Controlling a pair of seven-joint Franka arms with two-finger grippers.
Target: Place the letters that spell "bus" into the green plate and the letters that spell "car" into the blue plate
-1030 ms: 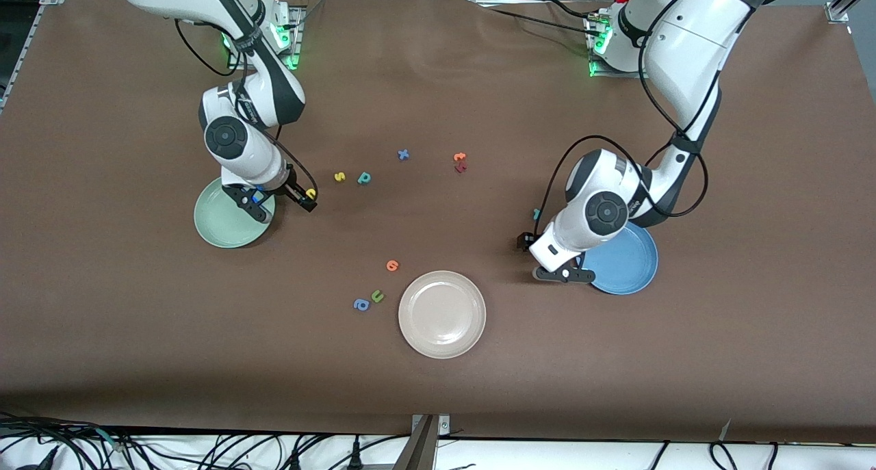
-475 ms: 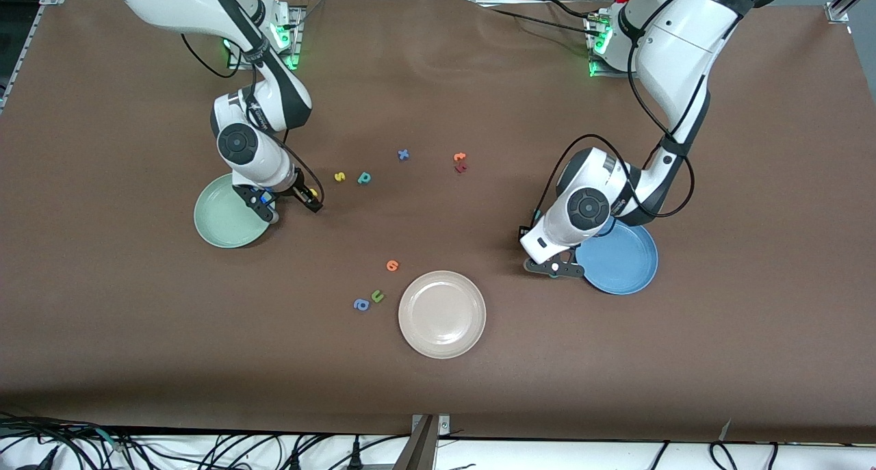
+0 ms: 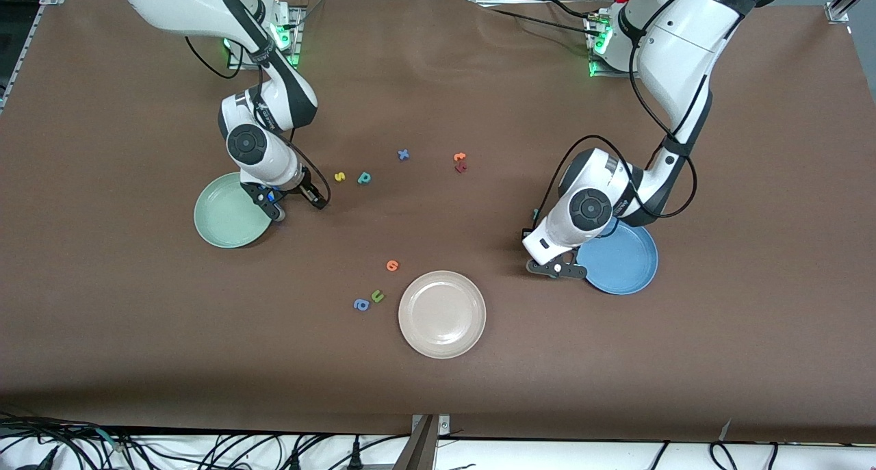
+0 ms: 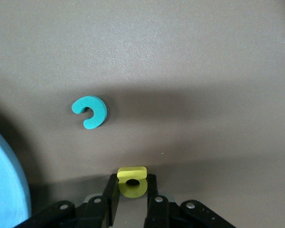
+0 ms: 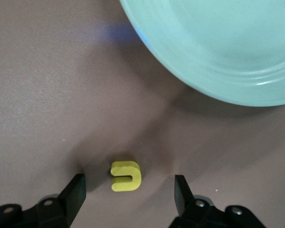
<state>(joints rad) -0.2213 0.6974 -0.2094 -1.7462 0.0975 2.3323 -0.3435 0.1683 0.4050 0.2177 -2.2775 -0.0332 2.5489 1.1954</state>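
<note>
Left gripper (image 4: 132, 202) is low over the table beside the blue plate (image 3: 626, 268), on that plate's side toward the right arm's end; its fingers (image 4: 111, 199) pinch the yellow "a" (image 4: 131, 181). The teal "c" (image 4: 90, 112) lies flat on the table near the gripper, apart from it and just off the blue plate's rim. The teal "r" cannot be made out.

Right gripper (image 5: 128, 192) is low over the table beside the green plate (image 3: 229, 213), with its fingers (image 5: 75, 192) spread wide on either side of the yellow "u" (image 5: 125, 175), which lies flat on the table and touches neither finger.

The yellow "s" (image 3: 339, 176) and the teal "b" (image 3: 365, 178) lie side by side on the table, toward the middle from the green plate.

Other items: a blue "x" (image 3: 404, 154), 2 orange and red letters (image 3: 460, 162), an orange letter (image 3: 392, 265), an olive-green "u" (image 3: 377, 295), a blue "a" (image 3: 361, 305) and a beige-white plate (image 3: 442, 314).
</note>
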